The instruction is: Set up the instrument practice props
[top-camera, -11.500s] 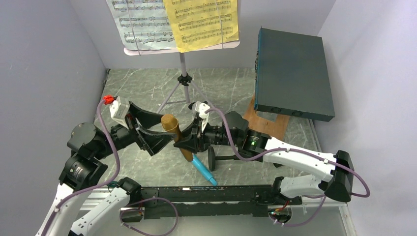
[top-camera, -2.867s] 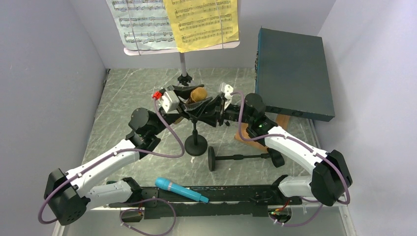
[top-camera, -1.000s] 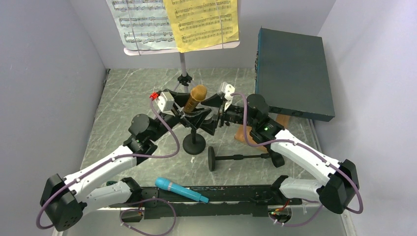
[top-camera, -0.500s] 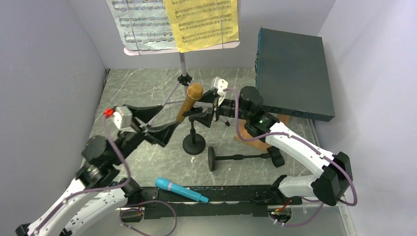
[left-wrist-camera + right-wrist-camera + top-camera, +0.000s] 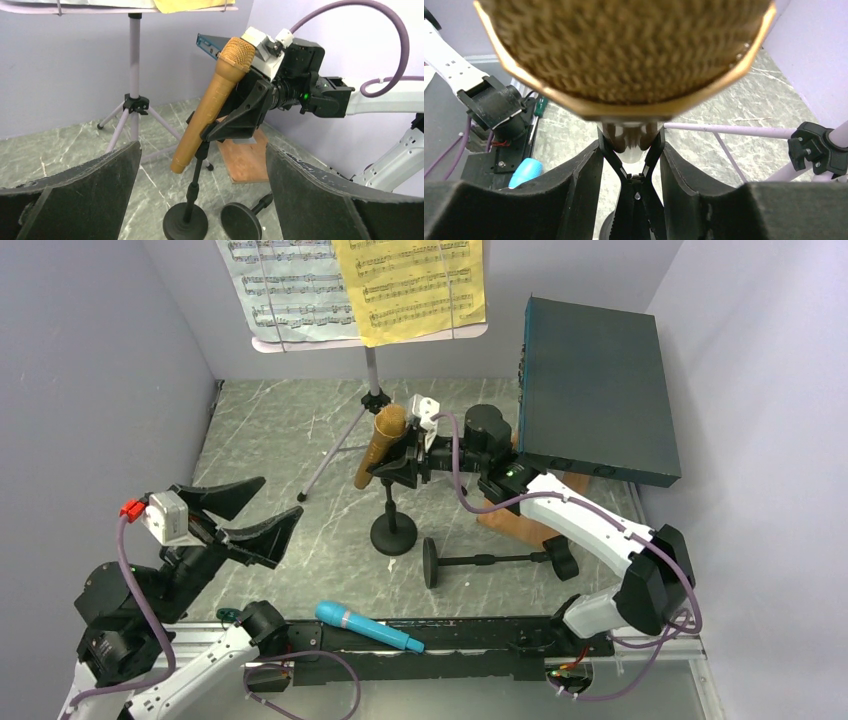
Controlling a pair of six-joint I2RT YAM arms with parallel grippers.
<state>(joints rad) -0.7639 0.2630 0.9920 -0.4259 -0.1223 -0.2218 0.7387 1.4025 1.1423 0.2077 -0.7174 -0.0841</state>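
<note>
The gold microphone (image 5: 375,445) sits tilted in the clip of the upright black mic holder (image 5: 393,535). My right gripper (image 5: 398,468) is shut on that clip (image 5: 634,185), just under the mic head (image 5: 624,50). My left gripper (image 5: 280,497) is open and empty, well to the left of the holder (image 5: 186,225). The blue microphone (image 5: 370,627) lies near the front rail. The second holder (image 5: 490,560) lies on its side. The music desk (image 5: 370,335) on its tripod holds a white page (image 5: 290,280) and a yellow page (image 5: 410,280).
A large dark teal box (image 5: 595,385) leans at the back right over a brown wooden board (image 5: 535,498). Tripod legs (image 5: 330,455) spread behind the upright holder. Grey walls close in the left, back and right sides.
My left gripper let go of the gold mic and pulled back to the near left. The mic stays in the upright holder's clip. My right gripper shifted slightly left with the clip.
</note>
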